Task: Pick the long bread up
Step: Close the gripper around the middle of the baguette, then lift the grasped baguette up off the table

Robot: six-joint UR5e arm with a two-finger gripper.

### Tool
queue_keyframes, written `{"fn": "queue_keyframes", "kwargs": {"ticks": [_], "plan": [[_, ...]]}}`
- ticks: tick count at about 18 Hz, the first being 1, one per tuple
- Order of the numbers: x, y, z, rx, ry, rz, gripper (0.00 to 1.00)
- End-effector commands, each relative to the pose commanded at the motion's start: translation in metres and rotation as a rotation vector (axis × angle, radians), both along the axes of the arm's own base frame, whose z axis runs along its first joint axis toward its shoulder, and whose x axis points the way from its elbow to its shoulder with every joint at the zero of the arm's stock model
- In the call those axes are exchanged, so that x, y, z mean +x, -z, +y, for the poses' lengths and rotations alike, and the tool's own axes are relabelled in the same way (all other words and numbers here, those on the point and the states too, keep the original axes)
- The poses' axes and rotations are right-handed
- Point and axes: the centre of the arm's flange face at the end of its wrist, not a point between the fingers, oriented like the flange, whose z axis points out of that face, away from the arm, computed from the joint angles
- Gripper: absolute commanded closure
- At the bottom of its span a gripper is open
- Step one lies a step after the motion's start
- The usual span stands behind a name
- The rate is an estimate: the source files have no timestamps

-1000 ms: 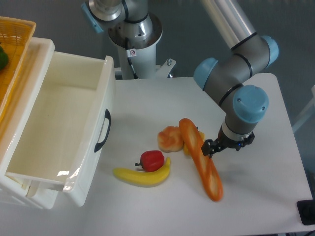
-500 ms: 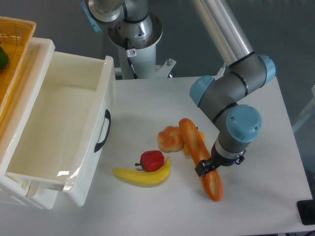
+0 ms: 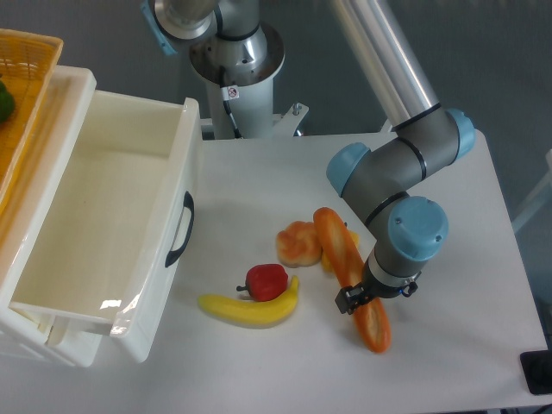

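The long bread (image 3: 338, 248) is an orange-brown baguette lying on the white table, running from beside the bun down to the lower right. My gripper (image 3: 355, 299) is low over the baguette's lower half, pointing down. One dark fingertip (image 3: 344, 301) shows at the bread's left side; the other finger is mostly hidden under the blue wrist. The jaws look open astride the bread, which still rests on the table.
A round golden bun (image 3: 297, 243) touches the bread's upper left. A red fruit (image 3: 266, 281) and a yellow banana (image 3: 250, 309) lie to the left. A small yellow item (image 3: 352, 238) peeks out behind the bread. An open white drawer (image 3: 185, 164) stands at the left, with an orange basket (image 3: 30, 95) above it.
My gripper has moved down and left along the bread, from beside its middle to over its lower half, and has come lower. The bread has not moved.
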Motion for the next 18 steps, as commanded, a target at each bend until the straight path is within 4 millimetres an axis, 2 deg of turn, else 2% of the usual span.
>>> {"fn": "queue_keyframes", "kwargs": {"ticks": [8,11,12,15,16,18], "plan": [[-0.005,-0.005,-0.001,-0.018,0.056,0.033,0.85],[-0.005,-0.012,-0.002,-0.014,0.059,0.043,0.97],[-0.007,-0.015,-0.003,-0.011,0.059,0.049,1.0],[-0.009,-0.022,-0.005,-0.02,0.135,0.067,1.0],[-0.009,-0.028,-0.005,-0.015,0.155,0.077,0.96],[-0.012,-0.042,-0.009,-0.003,0.167,0.095,0.97]]}}
